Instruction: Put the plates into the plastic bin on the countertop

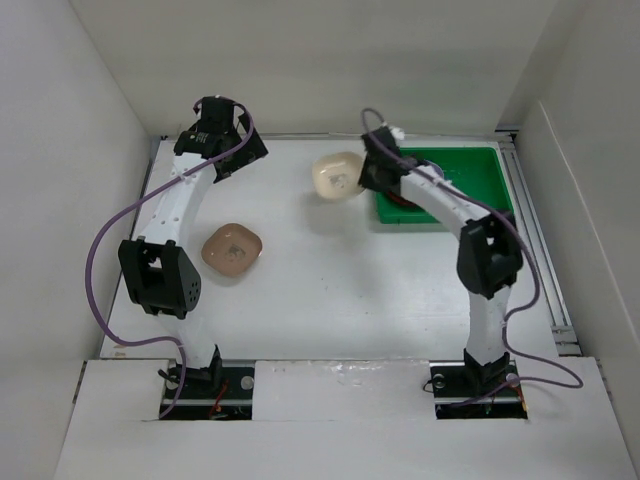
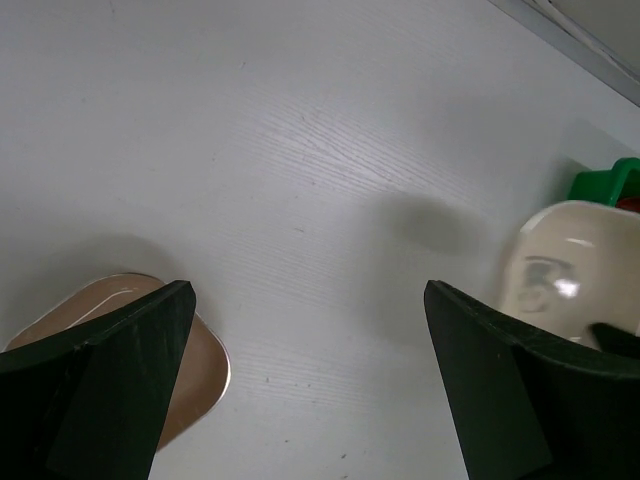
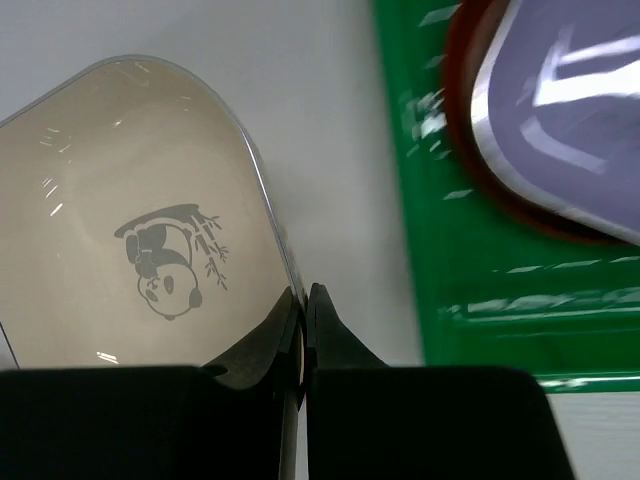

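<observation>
Cream rounded-square plastic plate (image 3: 150, 220) with a panda print is pinched at its rim by the right tool (image 3: 305, 300). The fingers are clamped on the edge, one inside the dish and one outside. A rim grip is judged to be used because the shallow dish lies too flat to be taken across its width.

The plate is held tilted just left of the bright green rectangular plastic bin (image 3: 470, 260), not yet over it. A shadow is cast on the white matte bench (image 1: 300, 290), so the plate is judged to be lifted clear.

Inside the bin a lavender rounded-square plate (image 3: 580, 120) is seen nested on a round red-orange plate (image 3: 462, 110), likely stacked to save room. Other bin contents are hidden by the right arm in the top view.

The left tool (image 2: 308, 290) is spread wide apart with nothing between its fingers. It is held above the far left of the bench, probably parked out of the way.

A tan-pink rounded-square plate (image 1: 232, 248) is left on the bench near the left arm, well apart from the bin.

Step judged: the cream plate is to be carried over the bin wall and released. The wall must be cleared by the plate's low edge. A slip from the thin rim pinch is the risk.
</observation>
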